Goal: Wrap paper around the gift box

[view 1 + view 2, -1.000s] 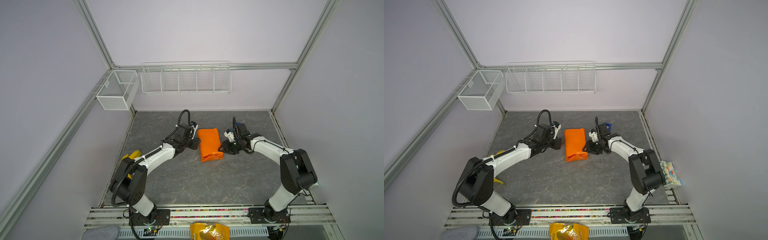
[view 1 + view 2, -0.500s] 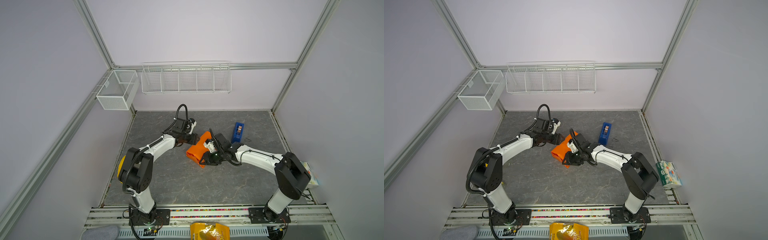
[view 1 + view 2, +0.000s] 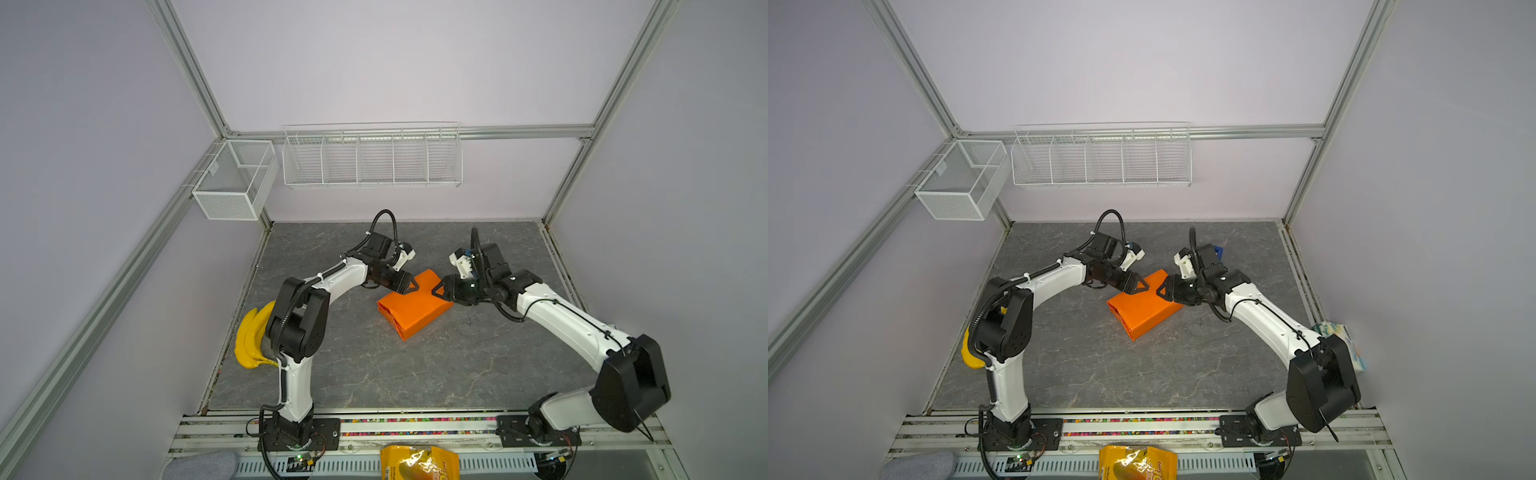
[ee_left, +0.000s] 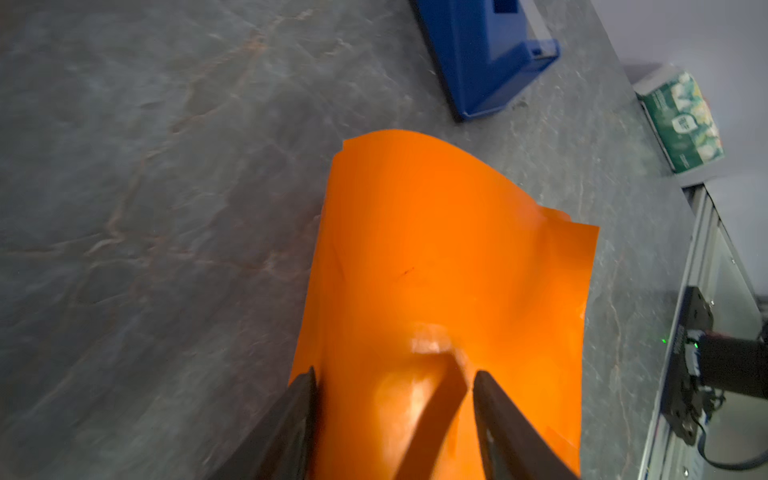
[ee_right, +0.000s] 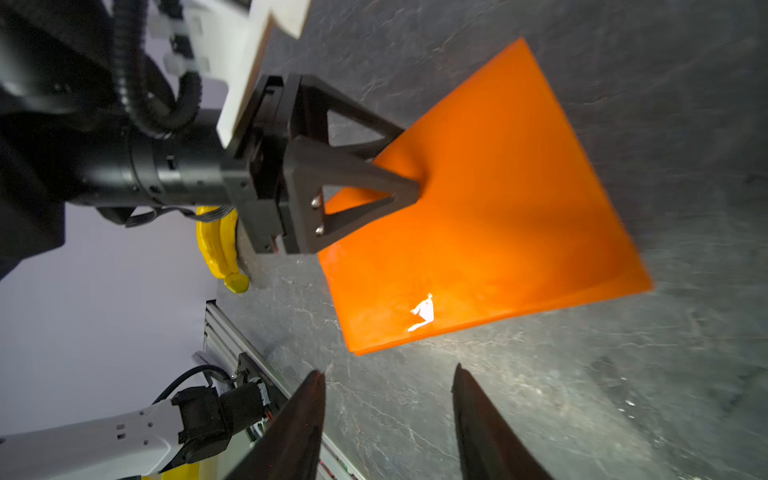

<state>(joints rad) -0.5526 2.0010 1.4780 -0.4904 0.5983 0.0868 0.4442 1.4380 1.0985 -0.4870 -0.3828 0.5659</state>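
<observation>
I'm looking at a dark grey, stone-patterned table (image 3: 374, 365). At mid-frame in both top views an orange paper parcel (image 3: 415, 309) lies on it. A bunch of yellow bananas (image 3: 249, 336) rests at the table's left edge, and a bright-blue plastic tape dispenser (image 4: 486, 54) sits beyond the parcel.

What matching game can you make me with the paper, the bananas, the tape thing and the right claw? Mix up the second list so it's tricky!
Things:
1. paper
2. bananas
3. tape dispenser
4. right claw

Colour or state:
A. blue
B. open, holding nothing
C. yellow
D. orange

Right pairs: 1-D, 2-C, 3-A, 4-B.
</observation>
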